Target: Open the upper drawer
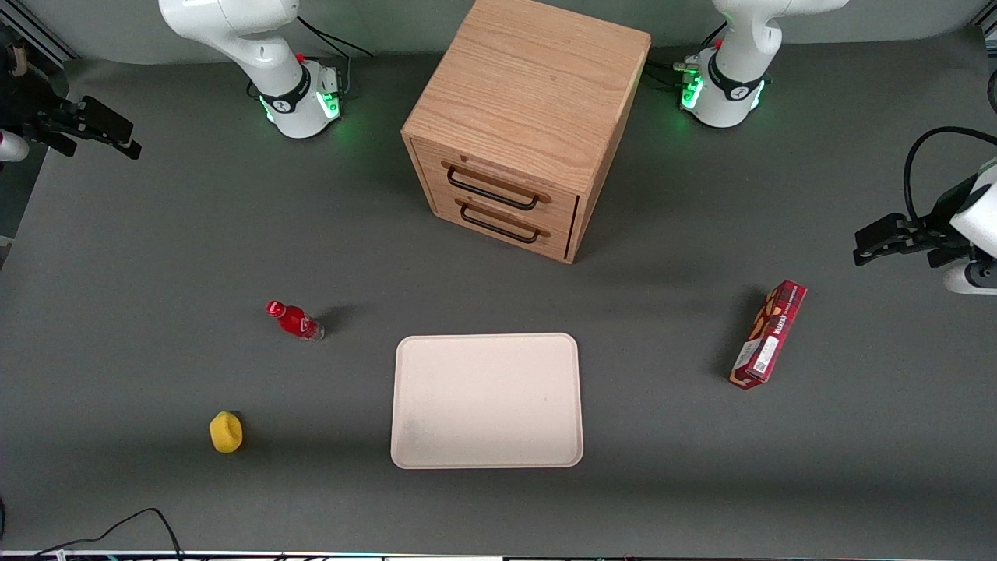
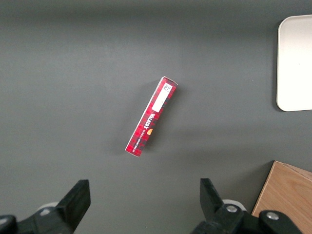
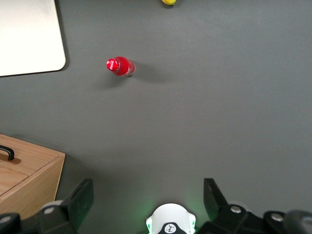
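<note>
The light oak cabinet (image 1: 530,86) stands mid-table, far from the front camera. Its upper drawer (image 1: 498,173) is shut flush, with a long black wire handle (image 1: 492,189). The identical lower drawer (image 1: 510,220) sits just beneath it, also shut. My right gripper (image 1: 126,134) hovers high near the working arm's end of the table, well away from the cabinet, open and empty. In the right wrist view its fingers (image 3: 83,195) stand wide apart with the arm's white base between them, and a corner of the cabinet (image 3: 29,170) shows with a bit of a handle (image 3: 7,152).
A red bottle (image 1: 294,320) stands nearer the front camera than the cabinet and shows in the right wrist view (image 3: 119,66). A beige tray (image 1: 487,401), a yellow object (image 1: 226,432) and a red box (image 1: 769,333) lie on the grey table. The arm's base (image 3: 170,222) glows green.
</note>
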Available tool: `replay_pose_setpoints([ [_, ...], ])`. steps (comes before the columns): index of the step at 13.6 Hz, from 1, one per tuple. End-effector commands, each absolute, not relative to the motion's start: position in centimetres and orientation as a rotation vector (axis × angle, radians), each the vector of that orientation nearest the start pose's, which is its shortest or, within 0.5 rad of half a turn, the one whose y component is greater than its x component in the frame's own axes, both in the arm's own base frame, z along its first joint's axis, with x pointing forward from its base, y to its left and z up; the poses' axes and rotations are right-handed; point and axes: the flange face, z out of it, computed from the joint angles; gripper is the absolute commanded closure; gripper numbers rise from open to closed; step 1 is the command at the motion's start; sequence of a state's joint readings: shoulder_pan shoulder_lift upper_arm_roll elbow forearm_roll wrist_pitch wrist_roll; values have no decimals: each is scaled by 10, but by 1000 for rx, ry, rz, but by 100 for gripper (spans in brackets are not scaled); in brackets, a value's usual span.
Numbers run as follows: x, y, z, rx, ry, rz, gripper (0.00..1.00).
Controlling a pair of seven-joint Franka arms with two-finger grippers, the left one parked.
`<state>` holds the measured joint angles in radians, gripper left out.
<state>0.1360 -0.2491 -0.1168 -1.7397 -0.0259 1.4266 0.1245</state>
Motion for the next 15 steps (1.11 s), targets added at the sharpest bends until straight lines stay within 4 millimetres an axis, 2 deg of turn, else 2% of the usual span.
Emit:
replay_pose_setpoints([
  [1, 457, -7, 665, -3145, 169, 125, 0],
  [6, 461, -5, 669, -3146, 163, 113, 0],
  [7, 460, 0, 670, -3147, 103, 125, 0],
  [8, 456, 10, 676, -3138, -38, 139, 0],
  [9, 456, 33, 686, -3094, -188, 117, 0],
  [11, 467, 61, 679, -2994, -276, 127, 0],
  [12, 478, 86, 676, -2914, -333, 143, 0],
  [13, 487, 124, 676, -2867, -422, 157, 0],
  [15, 487, 189, 667, -2801, -657, 189, 0],
])
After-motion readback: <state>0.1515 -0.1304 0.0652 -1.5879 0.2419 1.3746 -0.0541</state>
